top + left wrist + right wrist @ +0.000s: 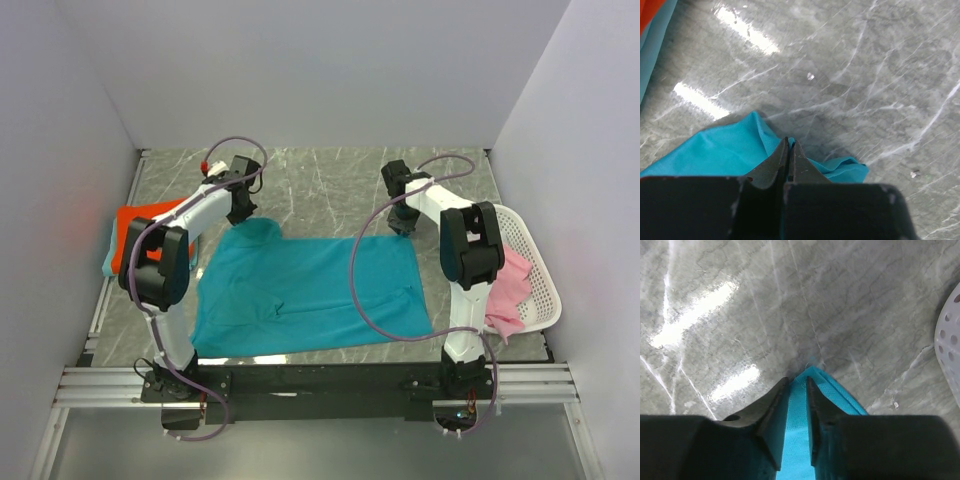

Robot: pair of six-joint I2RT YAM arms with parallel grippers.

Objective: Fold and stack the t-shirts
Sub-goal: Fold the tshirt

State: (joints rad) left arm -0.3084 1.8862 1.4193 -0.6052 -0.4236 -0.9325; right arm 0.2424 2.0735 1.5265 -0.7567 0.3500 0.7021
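Far left, an orange-red t-shirt [150, 222] is parked at the edge of the table [320, 180] on top of a light teal t-shirt [107, 258], so a stack looks to have been started. Next over, the left gripper [242, 210] is pinched tight on the far left corner of the teal-blue t-shirt [310, 295]. That shirt is spread mostly flat mid-table, with the corner bunched up around the closed fingers. Further right, the right gripper [403, 226] is set over the far right corner with only a narrow gap between its jaws. Cloth shows in the gap, but a proper bite isn't made yet as far as can be seen from the wrist view. Rightmost, a pink t-shirt [512, 285] is draped in the white mesh basket [530, 250].

What could go sideways, as a guess: if the fold gets started with only one corner really held, the right side would be left behind and the shirt dragged into a diagonal mess. Only the very tip is caught on the right, so it could be pulled free under tension. The bunching on the left might also get pressed in as a crease.
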